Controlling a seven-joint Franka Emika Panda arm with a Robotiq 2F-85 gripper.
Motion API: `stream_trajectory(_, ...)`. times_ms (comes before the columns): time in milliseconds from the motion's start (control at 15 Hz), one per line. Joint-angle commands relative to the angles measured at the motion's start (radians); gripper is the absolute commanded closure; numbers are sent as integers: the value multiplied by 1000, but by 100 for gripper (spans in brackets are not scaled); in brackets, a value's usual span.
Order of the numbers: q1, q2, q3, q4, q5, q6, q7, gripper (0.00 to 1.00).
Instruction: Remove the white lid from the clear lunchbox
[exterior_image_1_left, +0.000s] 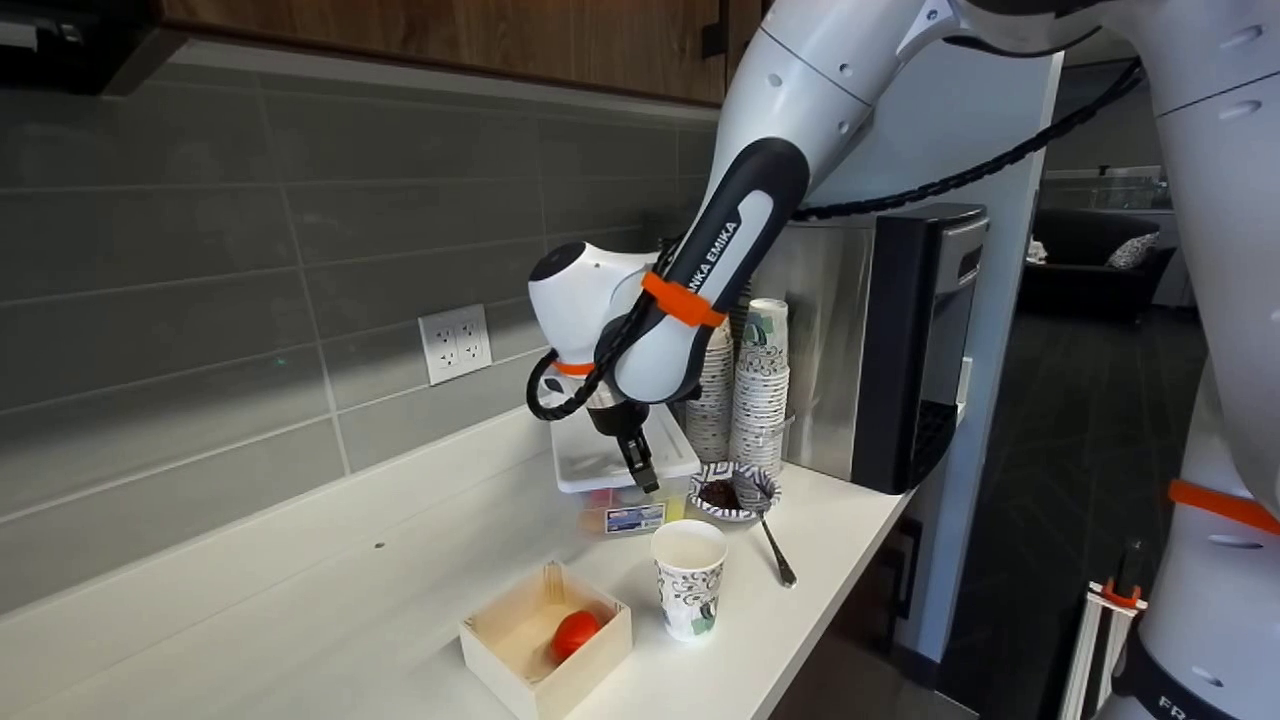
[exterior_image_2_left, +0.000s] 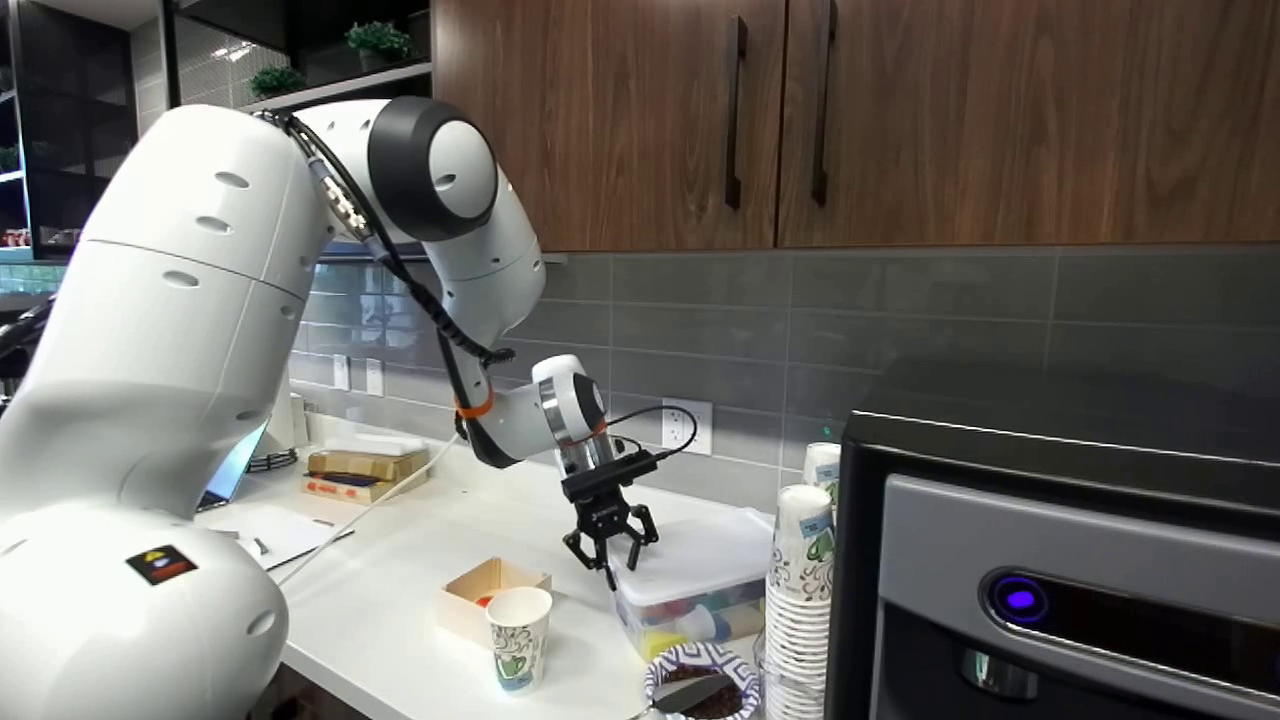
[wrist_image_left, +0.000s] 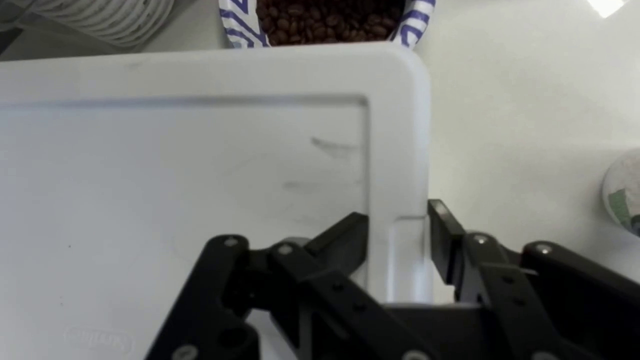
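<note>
The white lid (exterior_image_1_left: 580, 455) lies flat on the clear lunchbox (exterior_image_1_left: 592, 512) against the wall. In an exterior view the lid (exterior_image_2_left: 705, 548) appears seated on the lunchbox (exterior_image_2_left: 690, 622), with purple and yellow items inside. My gripper (wrist_image_left: 398, 220) is at the lid's short edge, with the lid (wrist_image_left: 200, 170) between its fingers. One finger sits inside the raised rim and the other outside the edge. Both fingertips meet the rim, so the gripper looks shut on it. My gripper also shows in both exterior views (exterior_image_1_left: 648, 482) (exterior_image_2_left: 622, 574), pointing down at that edge.
A paper cup (exterior_image_1_left: 690, 585) and a cream tray (exterior_image_1_left: 495, 672) with a red item (exterior_image_1_left: 575, 635) stand in front of the box. A patterned bowl (exterior_image_2_left: 656, 682) of coffee beans with a spoon (exterior_image_1_left: 778, 555) and stacked cups (exterior_image_1_left: 762, 415) stand beside it, near a dispenser (exterior_image_1_left: 925, 340).
</note>
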Motion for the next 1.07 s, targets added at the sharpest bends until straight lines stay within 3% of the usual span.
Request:
stream_trajectory(0, 13, -68, 16, -27, 35, -52, 8, 88)
stream_trajectory(400, 52, -157, 31, -43, -6, -106, 90, 88)
stream_trajectory(1000, 115, -209, 85, -78, -137, -62, 172, 88)
